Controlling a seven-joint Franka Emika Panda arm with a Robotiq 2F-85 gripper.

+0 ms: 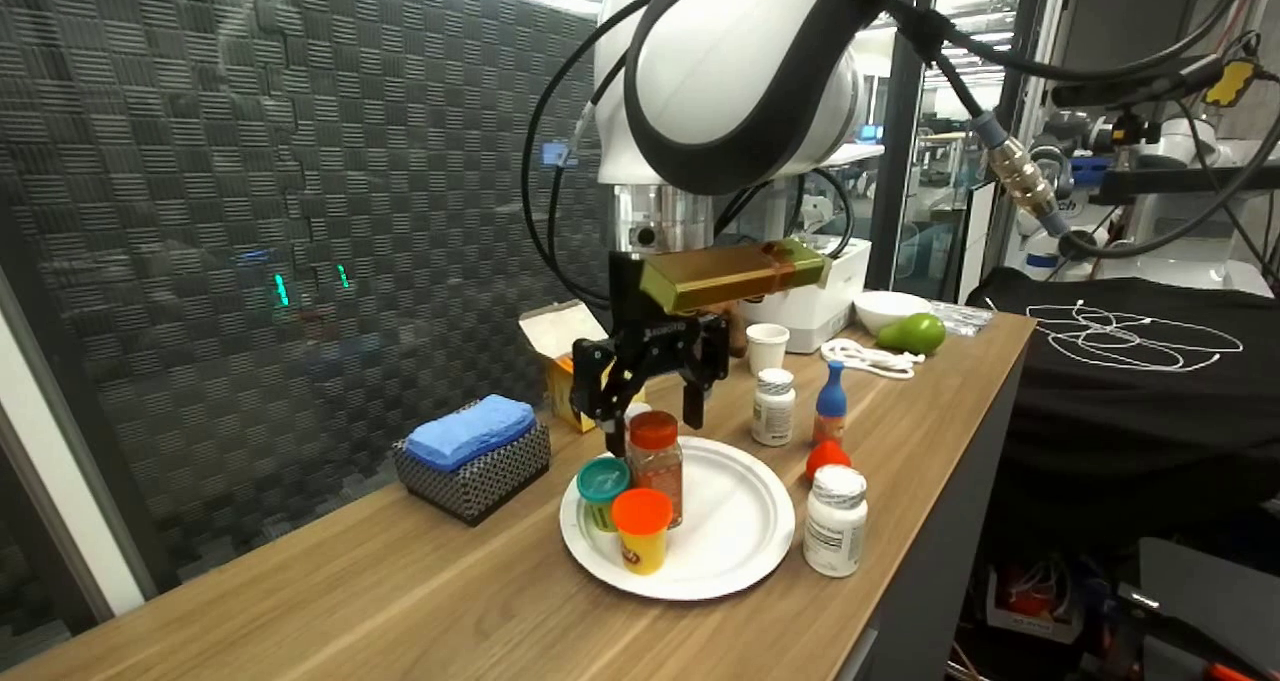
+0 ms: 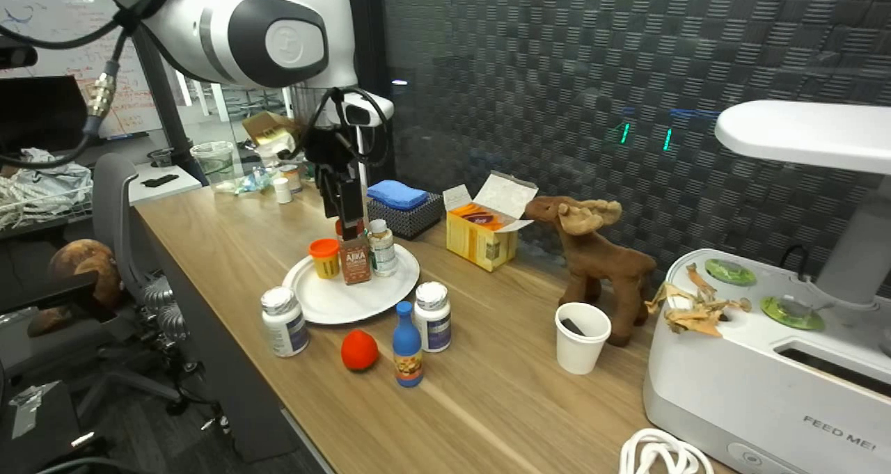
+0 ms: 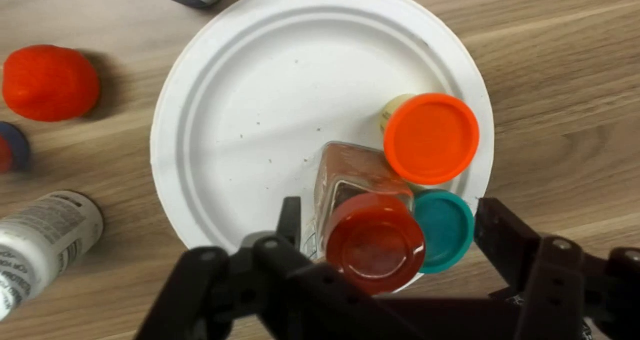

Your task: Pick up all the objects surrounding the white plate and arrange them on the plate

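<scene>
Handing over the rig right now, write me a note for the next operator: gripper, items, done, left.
Gripper: open, jaws on either side of the red-capped jar, not gripping it.
On the white plate: that jar, orange-lidded tub, teal-lidded tub, small white-capped bottle.
Off it: white bottle, red rounded thing, blue bottle, and another white bottle beside the blue one.
Done: four items on the plate.
Left: those four around it, as I read the task. I'd probably lift straight up first; the tubs stand close to the jar.
</scene>
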